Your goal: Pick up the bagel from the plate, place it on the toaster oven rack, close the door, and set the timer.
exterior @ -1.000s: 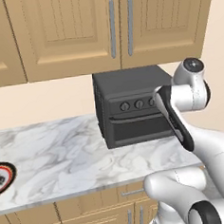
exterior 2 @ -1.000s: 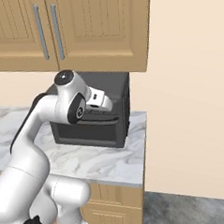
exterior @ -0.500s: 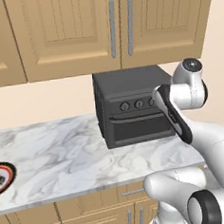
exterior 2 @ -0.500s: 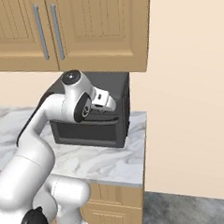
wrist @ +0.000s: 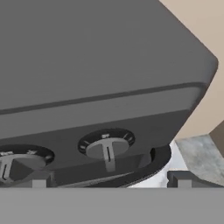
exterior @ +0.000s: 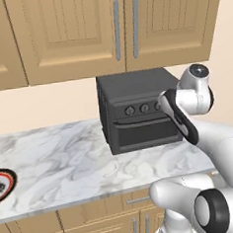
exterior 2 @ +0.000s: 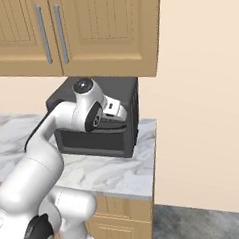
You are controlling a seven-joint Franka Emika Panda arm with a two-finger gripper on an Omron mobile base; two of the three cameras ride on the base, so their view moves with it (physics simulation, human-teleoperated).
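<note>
Oven: the toaster oven sits at centre of the left base view on the marble counter, its door shut below a row of knobs; in the right base view the arm covers most of its front.
Plate: the plate lies at the far left edge of the left base view, half cut off, well apart from the oven.
Bagel: no clear bread ring can be made out on the visible part of the plate.
Gripper: the gripper stands released, its two dark tips wide apart at the bottom of the hand view, nothing between them.
Knobs: the hand view shows one knob close up at lower centre and part of another at lower left, above the tips.
Cabinets: wooden wall cabinets fill the top of both base views.
</note>
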